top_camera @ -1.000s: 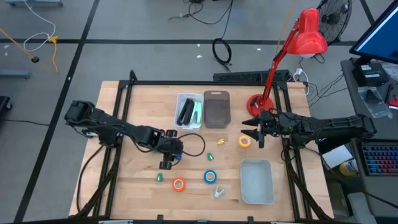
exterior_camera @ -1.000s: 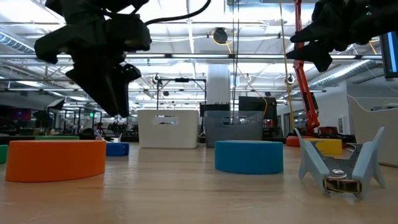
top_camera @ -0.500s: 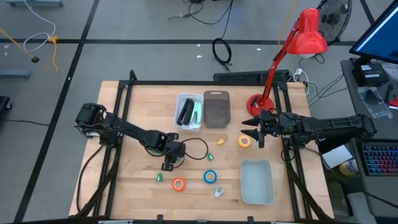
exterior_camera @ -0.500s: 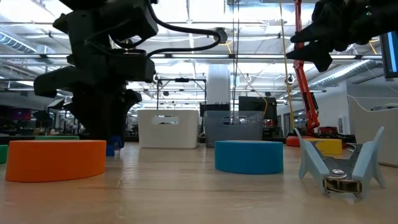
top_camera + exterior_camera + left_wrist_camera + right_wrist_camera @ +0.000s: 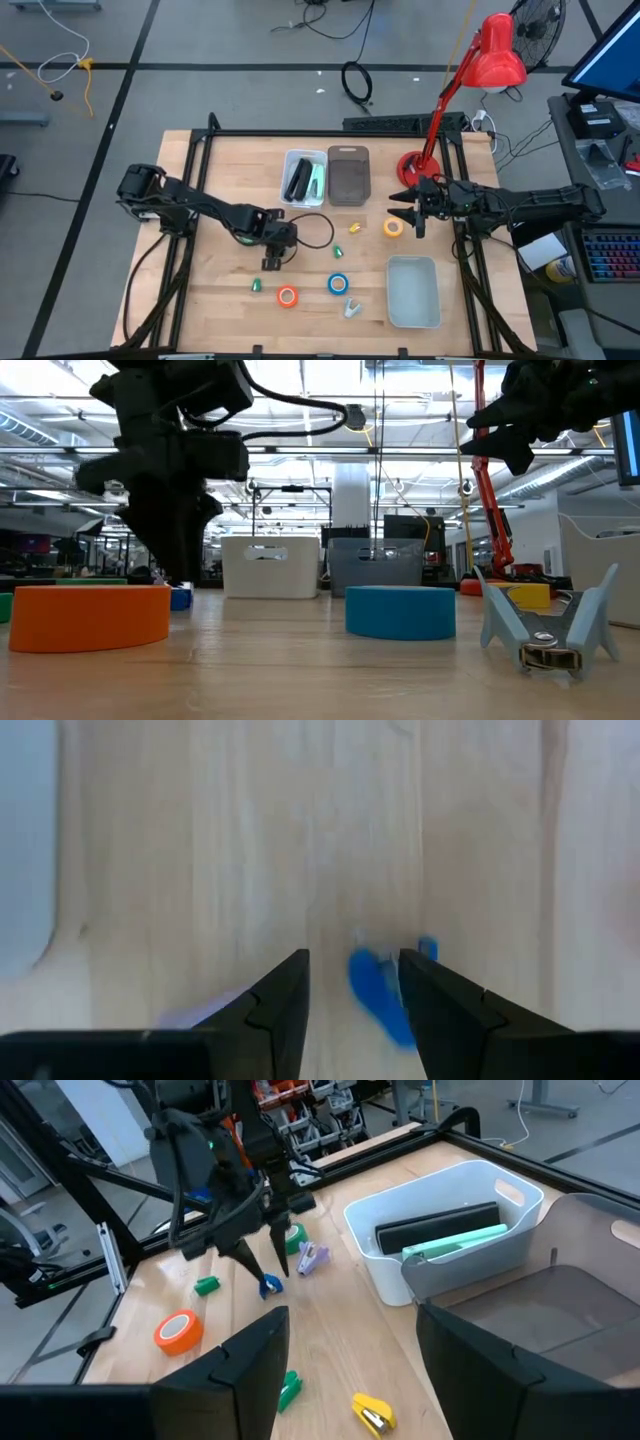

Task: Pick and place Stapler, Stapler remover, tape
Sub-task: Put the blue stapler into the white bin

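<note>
My left gripper (image 5: 272,260) points down at the table's middle left, open, with its fingers on either side of a small blue staple remover (image 5: 378,992) that lies on the wood. A black stapler (image 5: 298,182) lies in the white bin (image 5: 288,160) at the far middle. The orange tape (image 5: 288,296) and the blue tape (image 5: 338,284) lie flat toward the near edge. The yellow tape (image 5: 393,228) lies below my right gripper (image 5: 405,215), which hangs open above the table at the right. My left gripper comes at the blue staple remover (image 5: 270,1287) from above, one finger on each side of it. The remover rests on the table. Whether a finger (image 5: 430,990) touches it, I cannot tell.
A grey bin (image 5: 348,175) stands beside the white one. A white tray (image 5: 413,290) sits near right, with a grey staple remover (image 5: 350,307) next to it. Green (image 5: 337,252), yellow (image 5: 354,227) and purple (image 5: 313,1257) staple removers lie about. A red lamp (image 5: 470,80) stands far right.
My left gripper has sunk toward the table and come down over the blue staple remover, rolling a little as it went. The gap between its fingers looks the same. The remover has shifted and turned a little.
</note>
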`<state>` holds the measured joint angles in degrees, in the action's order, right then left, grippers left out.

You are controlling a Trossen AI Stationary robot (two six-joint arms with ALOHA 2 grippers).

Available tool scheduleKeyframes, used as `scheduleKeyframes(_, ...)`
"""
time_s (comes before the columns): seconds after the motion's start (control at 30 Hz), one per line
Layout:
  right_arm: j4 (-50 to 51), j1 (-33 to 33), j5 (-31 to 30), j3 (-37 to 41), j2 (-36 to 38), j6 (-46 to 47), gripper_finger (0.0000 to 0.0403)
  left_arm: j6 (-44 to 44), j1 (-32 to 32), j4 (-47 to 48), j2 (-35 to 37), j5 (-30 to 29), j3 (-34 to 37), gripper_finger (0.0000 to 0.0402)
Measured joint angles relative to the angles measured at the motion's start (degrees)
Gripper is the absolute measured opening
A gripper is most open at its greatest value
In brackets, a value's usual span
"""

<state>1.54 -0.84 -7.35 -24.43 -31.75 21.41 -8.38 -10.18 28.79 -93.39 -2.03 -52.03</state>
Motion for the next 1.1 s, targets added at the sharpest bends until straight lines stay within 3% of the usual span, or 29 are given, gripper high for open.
scheduleKeyframes(0.17, 0.01, 0.00, 0.01, 0.00, 0.00, 0.17, 0.0212, -0.78, -1.46, 2.57, 0.98, 3.35, 0.00, 0.0157)
scheduleKeyframes(0.43, 0.11, 0.00, 0.00, 0.00, 0.00, 0.00, 0.0212, -1.07, -3.45, 2.67, 0.57, -1.38, 0.04, 0.0157)
scheduleKeyframes(0.8, 0.15, 0.00, -0.01, 0.00, -0.02, -0.22, 0.0212, -2.93, -3.41, 2.64, 0.58, -1.52, 0.07, 0.0157)
scheduleKeyframes(1.1, 0.15, 0.00, -0.01, 0.00, 0.00, -0.17, 0.0212, -4.49, -3.44, 2.04, -3.64, -1.01, 0.11, 0.0157)
